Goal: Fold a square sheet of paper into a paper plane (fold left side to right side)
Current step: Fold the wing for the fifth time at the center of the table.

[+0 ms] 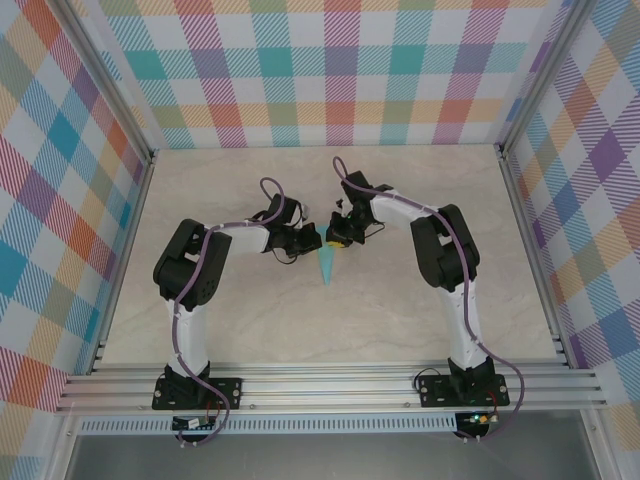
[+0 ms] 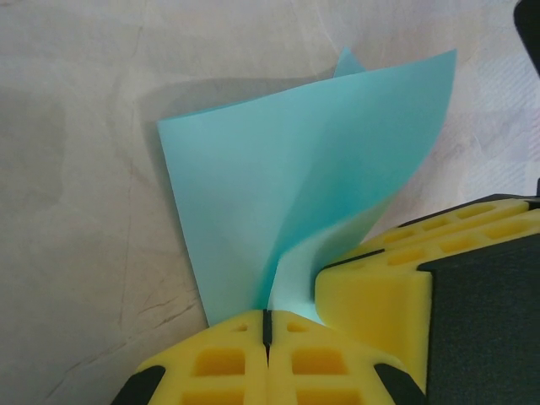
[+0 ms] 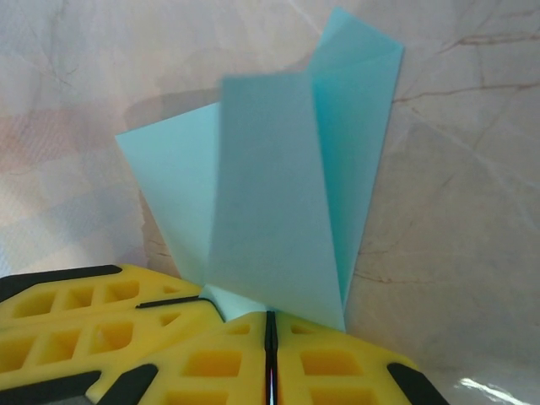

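at mid-table, left claw [image 2: 267, 325] and right claw [image 3: 270, 325] both clamp the paper plane [image 2: 295, 169].

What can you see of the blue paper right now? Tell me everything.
The paper is thin, plain turquoise, and partly folded. From above it looks like a narrow wedge with its tip toward the arm bases, near the middle of the pale table. The layers are not pressed flat: creased flaps fan out and one curls upward, casting a shadow. The left gripper and right gripper, both closed and side by side, pinch one end.
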Motion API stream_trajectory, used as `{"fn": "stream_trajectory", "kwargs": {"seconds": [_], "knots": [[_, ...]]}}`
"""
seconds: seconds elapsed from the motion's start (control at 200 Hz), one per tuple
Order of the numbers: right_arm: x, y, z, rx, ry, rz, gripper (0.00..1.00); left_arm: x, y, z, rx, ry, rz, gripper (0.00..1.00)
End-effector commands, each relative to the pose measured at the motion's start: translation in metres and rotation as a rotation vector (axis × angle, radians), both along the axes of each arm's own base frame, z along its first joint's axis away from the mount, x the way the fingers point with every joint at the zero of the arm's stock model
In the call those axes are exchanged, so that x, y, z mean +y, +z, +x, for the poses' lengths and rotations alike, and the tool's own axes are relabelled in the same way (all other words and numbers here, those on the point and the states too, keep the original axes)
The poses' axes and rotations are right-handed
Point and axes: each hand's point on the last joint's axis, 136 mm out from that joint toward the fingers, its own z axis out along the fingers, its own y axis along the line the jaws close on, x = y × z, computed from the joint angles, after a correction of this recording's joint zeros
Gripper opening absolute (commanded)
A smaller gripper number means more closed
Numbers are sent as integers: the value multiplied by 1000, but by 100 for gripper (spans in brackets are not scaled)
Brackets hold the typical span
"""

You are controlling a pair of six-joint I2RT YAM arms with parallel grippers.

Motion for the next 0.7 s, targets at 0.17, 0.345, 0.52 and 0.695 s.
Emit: {"fn": "stream_trajectory", "kwargs": {"seconds": [0.17,0.345,0.52,0.695], "knots": [[-13,-29,-18,74,16,-55,8,28,11,-14,-7,22,135,14],[-13,-31,-20,79,21,-32,8,33,46,-28,-71,0,105,26],[-11,-27,-19,70,32,-22,8,2,69,-51,-94,-113,-115,22],[-10,-25,-19,71,34,-16,8,-33,64,-65,-60,-213,-199,19]]}}
